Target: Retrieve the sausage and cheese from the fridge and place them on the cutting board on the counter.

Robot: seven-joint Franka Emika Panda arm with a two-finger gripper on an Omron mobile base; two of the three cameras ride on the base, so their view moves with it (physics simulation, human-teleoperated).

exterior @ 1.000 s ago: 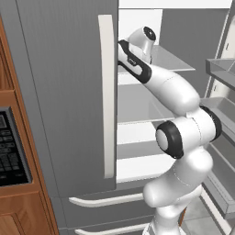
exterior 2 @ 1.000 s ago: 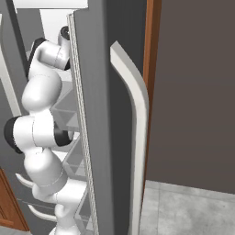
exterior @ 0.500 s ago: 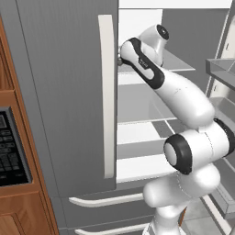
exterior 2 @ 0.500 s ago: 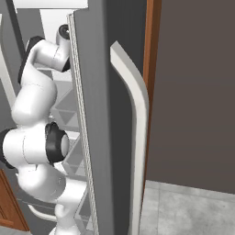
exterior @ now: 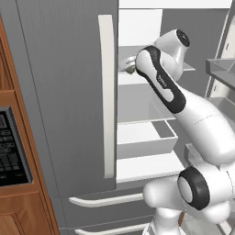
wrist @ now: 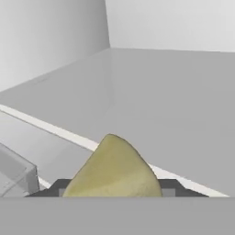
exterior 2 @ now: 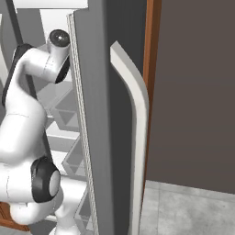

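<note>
Pretty clearly a home kitchen. Big grey French-door fridge [exterior: 69, 92] with a long white handle [exterior: 106, 96], one door swung open onto white shelves [exterior: 144, 137] inside. Just left of the fridge there's warm wood cabinetry [exterior: 13, 202] with a black built-in appliance panel [exterior: 11, 147], and right of it, grey floor tiles [exterior 2: 188, 211].

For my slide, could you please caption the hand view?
Small pale yellow-green cheese chunk between the gripper fingertips, above a white fridge shelf.
</note>
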